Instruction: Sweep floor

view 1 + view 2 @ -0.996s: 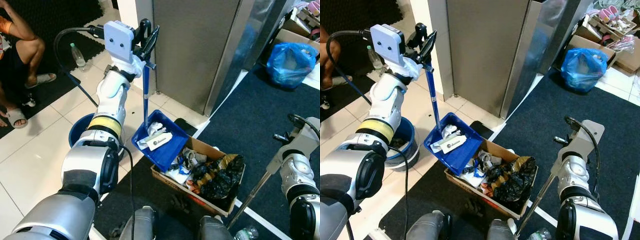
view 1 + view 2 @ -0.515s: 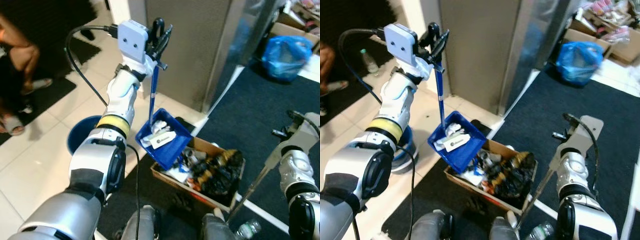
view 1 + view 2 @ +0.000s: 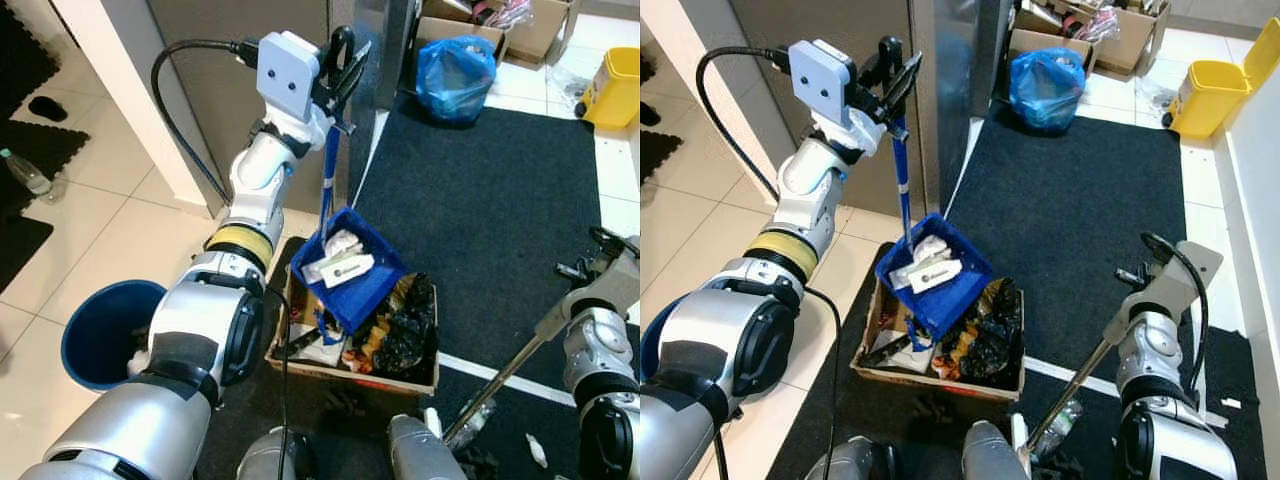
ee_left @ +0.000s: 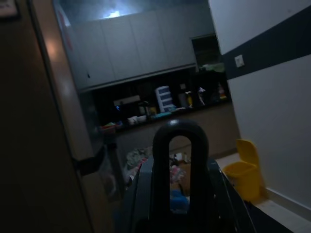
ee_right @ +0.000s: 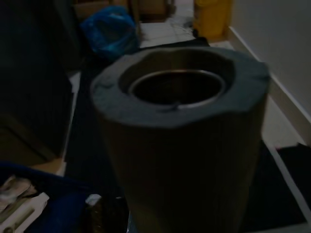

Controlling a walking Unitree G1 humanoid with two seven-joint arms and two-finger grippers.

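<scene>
Left tool [image 3: 343,62] is clamped on the blue dustpan [image 3: 352,270] handle, pan hanging over the cardboard box [image 3: 350,340]. Right tool grips the broom pole [image 3: 500,379].

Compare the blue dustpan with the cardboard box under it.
The dustpan is blue plastic, hanging tilted in the air from a long handle held by the left gripper; the cardboard box is brown and sits flat on the dark mat. The dustpan carries a few white scraps; the box is bigger, with mixed rubbish and black bags. Both hold trash.
</scene>
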